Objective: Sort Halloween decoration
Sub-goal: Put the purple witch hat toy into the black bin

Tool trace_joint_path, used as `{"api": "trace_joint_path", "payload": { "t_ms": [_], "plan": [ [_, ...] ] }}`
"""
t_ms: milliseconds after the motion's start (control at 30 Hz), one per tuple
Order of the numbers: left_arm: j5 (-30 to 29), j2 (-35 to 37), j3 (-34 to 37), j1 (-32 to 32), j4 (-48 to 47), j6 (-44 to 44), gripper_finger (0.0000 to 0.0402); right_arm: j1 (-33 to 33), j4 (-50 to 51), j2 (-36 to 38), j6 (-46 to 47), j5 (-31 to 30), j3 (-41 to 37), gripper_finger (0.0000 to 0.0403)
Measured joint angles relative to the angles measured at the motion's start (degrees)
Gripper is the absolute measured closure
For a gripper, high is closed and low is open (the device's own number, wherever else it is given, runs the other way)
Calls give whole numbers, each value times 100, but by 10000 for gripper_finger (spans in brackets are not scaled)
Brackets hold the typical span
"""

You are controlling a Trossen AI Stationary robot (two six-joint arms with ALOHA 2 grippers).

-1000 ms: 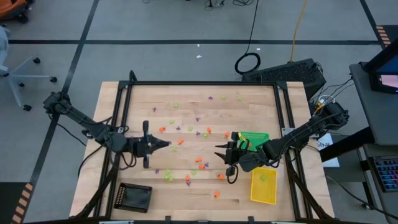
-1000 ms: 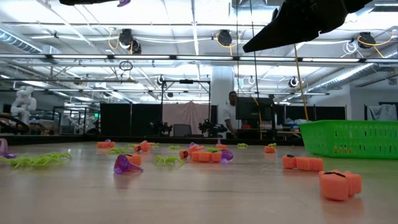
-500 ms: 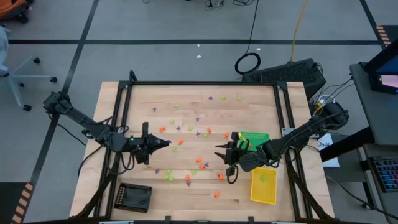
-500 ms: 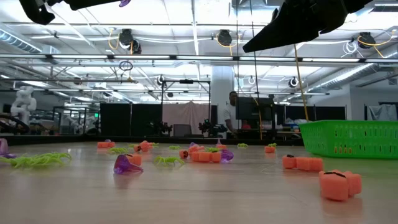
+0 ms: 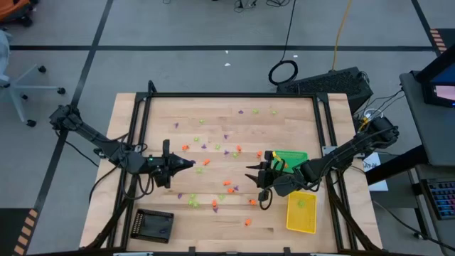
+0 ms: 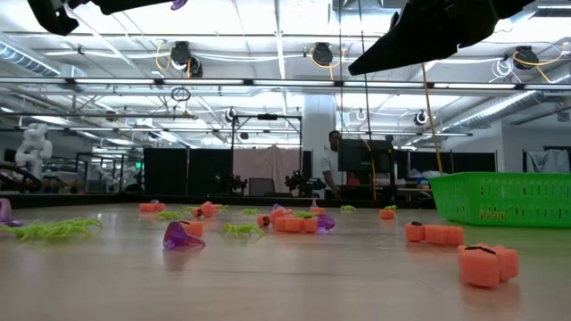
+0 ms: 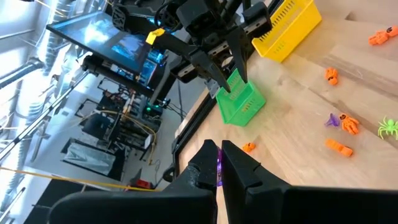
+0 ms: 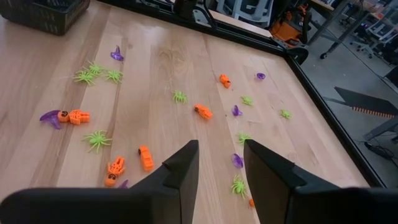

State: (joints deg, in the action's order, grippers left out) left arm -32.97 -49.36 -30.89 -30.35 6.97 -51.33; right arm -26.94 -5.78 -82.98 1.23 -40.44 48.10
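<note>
High view: left gripper (image 5: 190, 163) unmoved, purple trinket (image 7: 219, 167) pinched.

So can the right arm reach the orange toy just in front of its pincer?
Probably yes. The right pincer is open and empty, and the orange trinket lies on bare wood just ahead, nothing between them.

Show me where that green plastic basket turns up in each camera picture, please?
High view: green plastic basket right of centre, beside the right gripper.
Low view: far right.
Left wrist view: centre, under the far gripper.
Right wrist view: not in it.
Shared landmark: the yellow plastic tray next to it.
</note>
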Motion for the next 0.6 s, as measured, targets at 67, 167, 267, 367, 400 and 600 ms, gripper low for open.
{"api": "trace_joint_path", "payload": {
  "t_ms": [67, 167, 267, 367, 400, 600],
  "plan": [
    [0, 0, 0, 0, -1, 13, 398, 0, 0, 0, 0, -1, 0, 287],
    [4, 0, 0, 0, -1, 435, 398, 1, 0, 0, 2, -1, 0, 287],
    [7, 0, 0, 0, -5, 1006, 398, 2, 0, 0, 2, -1, 0, 287],
    [7, 0, 0, 0, -12, 1671, 398, 2, 0, 0, 2, -1, 0, 287],
    [7, 0, 0, 0, -14, 1898, 398, 2, 0, 0, 2, -1, 0, 287],
    [7, 0, 0, 0, -27, 3600, 398, 2, 0, 0, 4, -1, 0, 287]
  ]
}}
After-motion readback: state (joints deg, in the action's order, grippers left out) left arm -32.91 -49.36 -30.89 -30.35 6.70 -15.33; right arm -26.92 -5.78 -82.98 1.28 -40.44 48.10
